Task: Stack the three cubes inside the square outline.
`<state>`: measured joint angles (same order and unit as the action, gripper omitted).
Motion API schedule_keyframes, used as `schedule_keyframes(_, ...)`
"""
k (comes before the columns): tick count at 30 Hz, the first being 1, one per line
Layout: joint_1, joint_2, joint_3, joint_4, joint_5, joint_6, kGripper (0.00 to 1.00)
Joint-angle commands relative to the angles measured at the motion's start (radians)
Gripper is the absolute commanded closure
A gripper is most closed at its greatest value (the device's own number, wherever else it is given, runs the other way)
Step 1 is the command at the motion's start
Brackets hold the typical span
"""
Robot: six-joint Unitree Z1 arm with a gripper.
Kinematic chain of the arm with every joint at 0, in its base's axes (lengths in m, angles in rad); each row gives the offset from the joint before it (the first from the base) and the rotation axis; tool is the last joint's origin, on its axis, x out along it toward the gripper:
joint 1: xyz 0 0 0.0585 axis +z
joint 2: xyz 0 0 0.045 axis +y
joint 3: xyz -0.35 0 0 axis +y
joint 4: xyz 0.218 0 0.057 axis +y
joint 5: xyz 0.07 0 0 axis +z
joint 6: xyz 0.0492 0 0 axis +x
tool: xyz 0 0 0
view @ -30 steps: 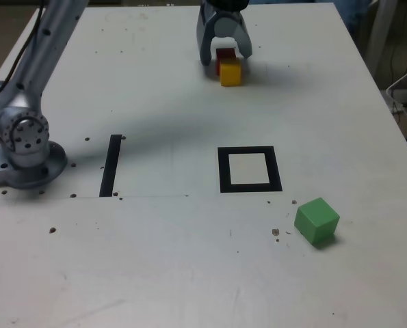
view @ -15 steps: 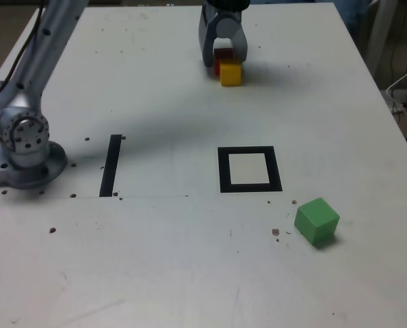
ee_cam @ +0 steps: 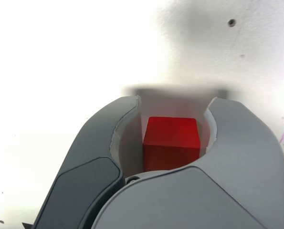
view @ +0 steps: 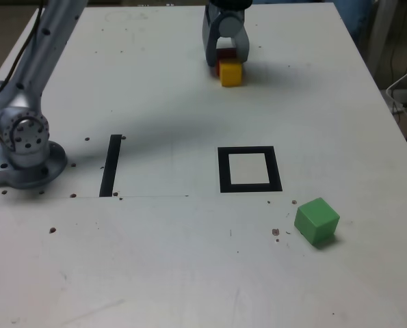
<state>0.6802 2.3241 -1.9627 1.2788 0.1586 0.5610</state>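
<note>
Brightly lit white tabletop [view: 169, 253], dim room [view: 403, 51] beyond, jaws closed on red cube [ee_cam: 171, 143]

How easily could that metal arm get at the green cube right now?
Probably not straight away: its tool is around the red cube, though nothing stands around the green cube.

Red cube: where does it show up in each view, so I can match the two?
Exterior view: near the top, just right of centre, partly hidden behind the yellow cube; red cube.
Wrist view: between the two fingers, the red cube in plain sight.
Shared landmark: the gripper, its fingers on either side of it.
</note>
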Motion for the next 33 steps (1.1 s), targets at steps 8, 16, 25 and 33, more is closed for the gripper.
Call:
schedule_keyframes(8,0.000,-0.076,-0.052,0.061,0.002,0.009,0.68)
schedule_keyframes(16,-0.061,-0.245,-0.042,0.111,0.001,-0.026,0.68)
schedule_keyframes(25,-0.213,-0.411,0.107,0.156,-0.008,-0.123,0.68)
schedule_keyframes(33,-0.423,-0.473,0.271,0.151,0.006,-0.274,0.68)
